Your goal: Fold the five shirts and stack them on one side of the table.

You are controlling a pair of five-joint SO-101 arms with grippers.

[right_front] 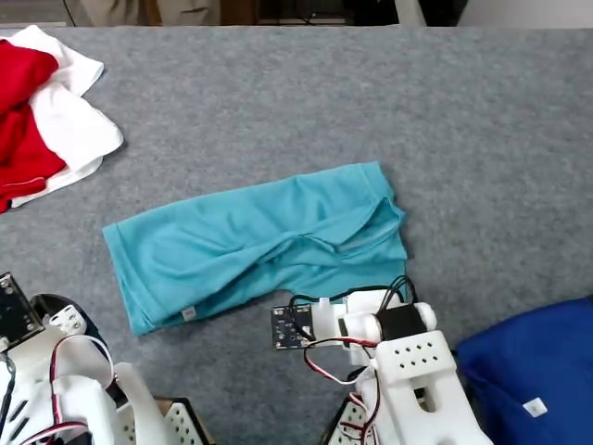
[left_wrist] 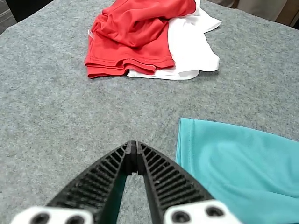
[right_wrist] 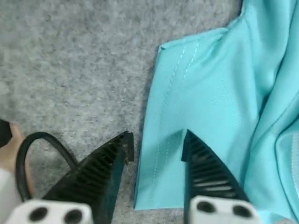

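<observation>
Teal shirt loosely folded, wrinkled, centred

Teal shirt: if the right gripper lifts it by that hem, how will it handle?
Likely floppy: the teal shirt lies in soft wrinkles, so it should drape rather than hold shape. Probably light; the fabric looks thin. The right gripper stands open astride its hem; smooth-looking cloth may slip from a shallow pinch.
</observation>
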